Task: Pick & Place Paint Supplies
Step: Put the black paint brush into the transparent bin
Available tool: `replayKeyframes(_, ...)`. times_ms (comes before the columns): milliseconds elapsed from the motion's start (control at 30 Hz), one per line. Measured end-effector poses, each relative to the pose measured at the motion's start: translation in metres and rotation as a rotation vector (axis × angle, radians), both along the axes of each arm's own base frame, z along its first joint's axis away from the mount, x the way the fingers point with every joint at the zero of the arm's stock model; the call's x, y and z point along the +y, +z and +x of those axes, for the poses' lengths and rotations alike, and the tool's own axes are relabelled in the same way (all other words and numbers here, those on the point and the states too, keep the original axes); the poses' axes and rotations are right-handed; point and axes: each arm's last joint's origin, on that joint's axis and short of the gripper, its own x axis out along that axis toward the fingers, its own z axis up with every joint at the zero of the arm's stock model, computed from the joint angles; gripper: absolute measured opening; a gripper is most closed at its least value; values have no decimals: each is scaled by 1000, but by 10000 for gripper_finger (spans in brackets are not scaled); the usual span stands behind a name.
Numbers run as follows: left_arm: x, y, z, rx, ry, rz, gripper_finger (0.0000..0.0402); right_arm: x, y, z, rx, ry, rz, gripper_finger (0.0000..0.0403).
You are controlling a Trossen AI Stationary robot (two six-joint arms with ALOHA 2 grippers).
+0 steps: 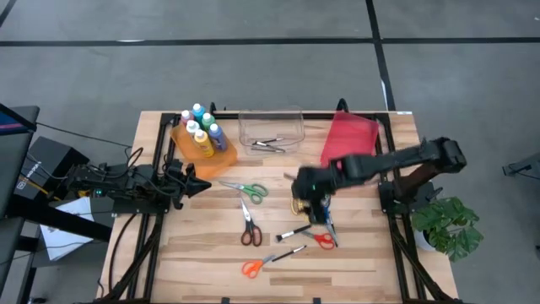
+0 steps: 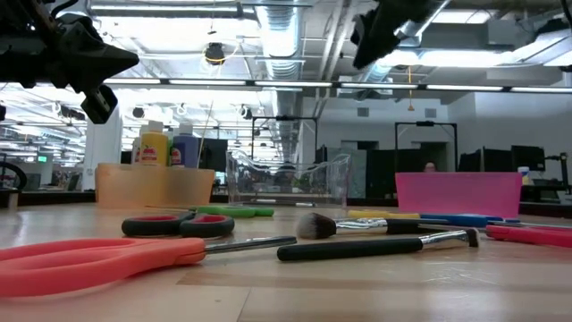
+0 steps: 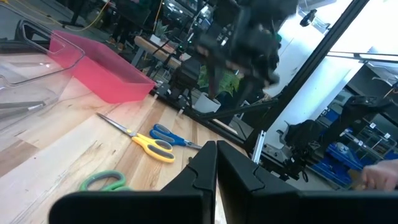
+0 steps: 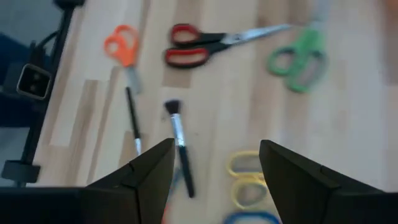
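My right gripper (image 4: 217, 169) hangs open above the table's right middle (image 1: 309, 201), holding nothing. Below it lie yellow scissors (image 4: 245, 178), a blue scissors handle (image 4: 249, 218) and a brush (image 4: 178, 146). Farther off lie a thin brush (image 4: 132, 121), orange scissors (image 4: 121, 46), red scissors (image 4: 193, 50) and green scissors (image 4: 298, 57), all flat on the wood. Paint bottles (image 1: 201, 128) stand in the orange bin (image 1: 221, 158). My left gripper (image 1: 199, 184) waits shut at the table's left, level.
A clear bin (image 1: 270, 128) with a few thin items stands at the far middle. A pink-red bin (image 1: 348, 135) is at the far right. Another red scissors (image 1: 323, 241) lies near the right. A potted plant (image 1: 447, 224) stands off the table's right edge.
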Motion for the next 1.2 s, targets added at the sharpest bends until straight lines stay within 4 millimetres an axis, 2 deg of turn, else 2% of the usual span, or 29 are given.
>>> replayKeyframes(133,0,0,0,-3,1,0,6,21,-36,6,13,65,-7,232)
replayKeyframes(467,0,0,0,-4,1,-1,6,55,-129,36,166,222,-68,232)
replayKeyframes(600,0,0,0,-5,1,-1,6,60,-156,42,213,215,-75,232)
replayKeyframes(800,0,0,0,-5,1,0,6,60,-172,42,290,76,-124,214)
replayKeyframes(1100,0,0,0,-5,0,-1,5,65,-172,38,306,-17,-132,67)
replayKeyframes(1200,0,0,0,-6,0,-1,6,63,-173,39,314,-50,-117,36)
